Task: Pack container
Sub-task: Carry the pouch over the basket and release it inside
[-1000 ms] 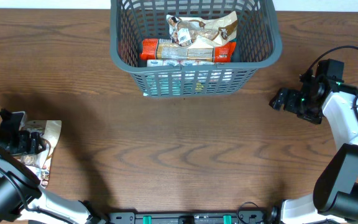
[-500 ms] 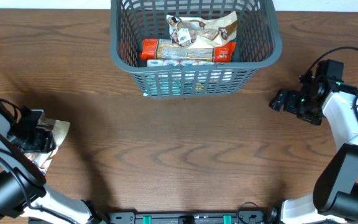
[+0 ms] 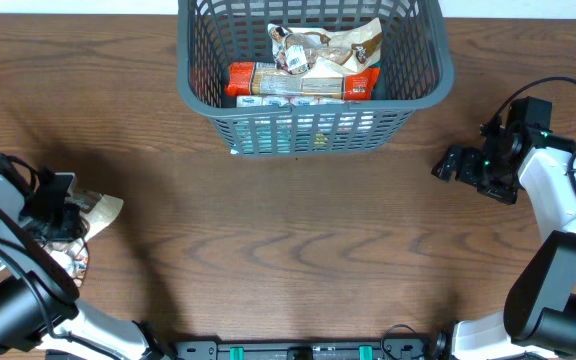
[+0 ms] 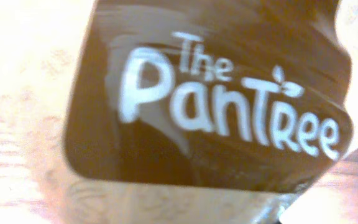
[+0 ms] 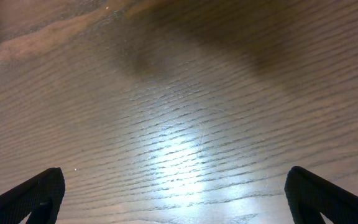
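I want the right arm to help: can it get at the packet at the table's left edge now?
Probably not: the packet is at the left gripper, across the whole table from the right gripper.

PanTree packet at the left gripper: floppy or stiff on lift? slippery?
Likely floppy: the PanTree packet is a thin pouch, one corner sticking out past the left gripper. Probably light for its size. The label looks glossy in the wrist view, so a shallow pinch may slip.

container [image 3: 313, 125] far rim cut off by top edge; snack packet [image 4: 216, 112] blurred, overfilling left wrist view
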